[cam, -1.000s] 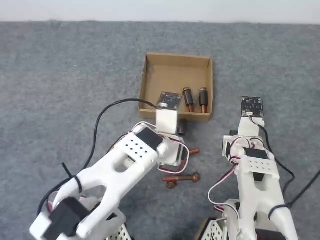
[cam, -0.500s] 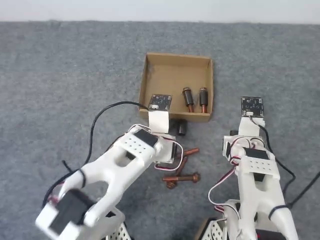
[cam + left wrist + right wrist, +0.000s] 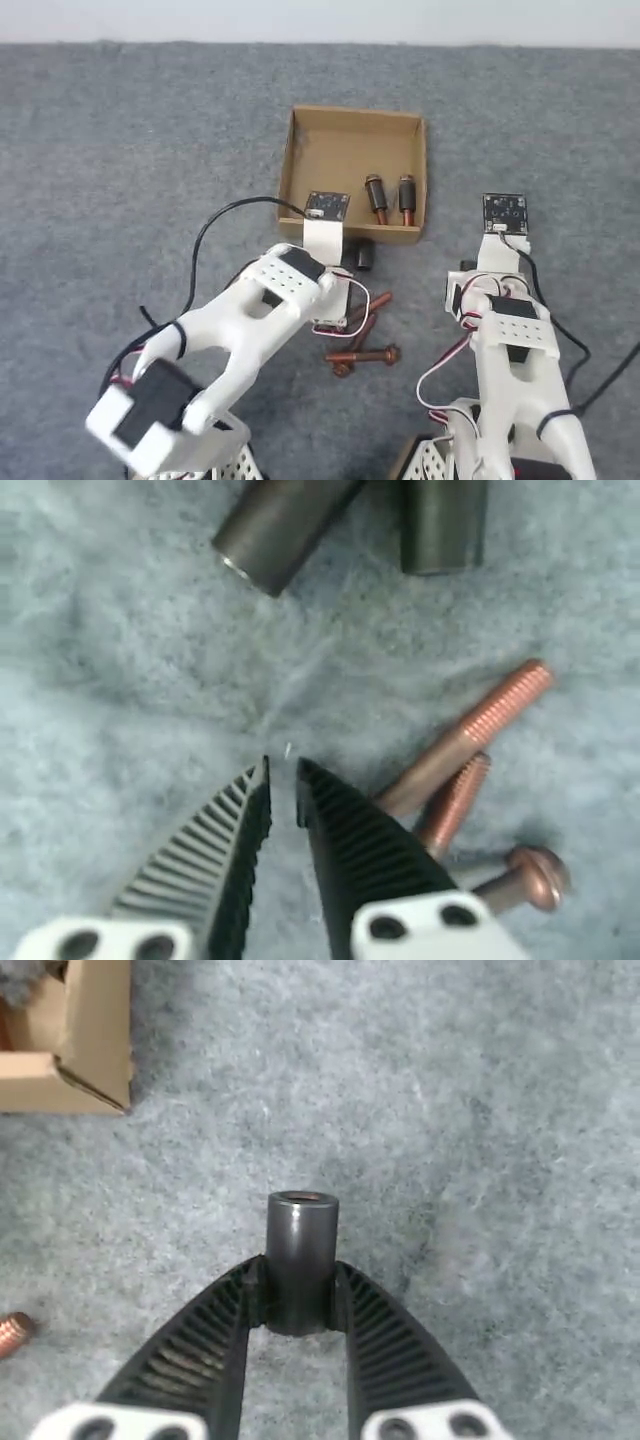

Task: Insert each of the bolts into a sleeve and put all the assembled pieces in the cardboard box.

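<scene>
Compared with a second ago, the left arm (image 3: 250,330) has swung so that its wrist sits slightly farther from the right arm (image 3: 510,340) and its rear end lies nearer the middle of the table's near edge. The right arm, the box and the loose parts are where they were, except for one copper bolt by the left gripper that has shifted slightly. Grey carpet (image 3: 120,150) covers the whole table, and a strip of white wall (image 3: 300,20) runs along its far edge. The cardboard box (image 3: 287,160) stands open on the carpet beyond the left arm, with two assembled pieces (image 3: 376,198) lying side by side against its wall nearest the right arm. The left arm's wrist overlaps the box's near wall in the high view and covers part of the parts below it. The left gripper (image 3: 283,768) hangs just above the carpet, its jaws drawn almost together with a thin slit between them and nothing held. The copper bolts (image 3: 470,735) lie in a loose cluster just beside it, and two loose sleeves (image 3: 285,525) lie a little beyond. The right gripper (image 3: 300,1272) is clamped on a dark sleeve (image 3: 302,1230) that points away from the wrist, off the corner of the box.
</scene>
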